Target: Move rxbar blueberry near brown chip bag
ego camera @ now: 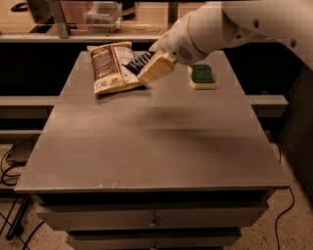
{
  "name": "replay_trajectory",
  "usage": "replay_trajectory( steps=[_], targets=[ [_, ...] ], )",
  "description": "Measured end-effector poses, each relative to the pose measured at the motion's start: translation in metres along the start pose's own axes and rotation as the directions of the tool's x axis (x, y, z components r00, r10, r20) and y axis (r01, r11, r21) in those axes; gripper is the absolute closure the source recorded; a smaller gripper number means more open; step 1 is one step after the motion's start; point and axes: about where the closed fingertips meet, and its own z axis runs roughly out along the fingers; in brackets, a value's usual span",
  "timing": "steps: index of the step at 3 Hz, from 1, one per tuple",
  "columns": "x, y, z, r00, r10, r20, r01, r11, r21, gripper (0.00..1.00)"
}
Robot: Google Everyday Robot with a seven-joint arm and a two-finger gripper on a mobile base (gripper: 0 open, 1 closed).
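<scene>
The brown chip bag (110, 67) lies flat at the far left of the grey table (146, 146). My gripper (146, 67) is shut on the rxbar blueberry (137, 63), a small dark navy bar with white lettering. It holds the bar in the air just beside the chip bag's right edge. The bar sticks out to the left of the tan fingers (156, 68). The white arm reaches in from the upper right.
A green-and-yellow sponge (202, 76) lies at the far right of the table, below the arm. A shelf with a clear bin (103, 12) runs along the back. Drawers sit below the table front. Cables lie on the floor at the left.
</scene>
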Motion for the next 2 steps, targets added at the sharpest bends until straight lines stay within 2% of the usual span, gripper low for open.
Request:
replay_trajectory(
  steps=[1,2],
  targets=[
    [-0.008,-0.005,0.045,1.000,0.003,0.001,-0.003,1.0000,-0.007,0.87],
    [-0.002,-0.013,0.085,0.999,0.038,-0.022,-0.038,0.9992,-0.012,0.69]
  ],
)
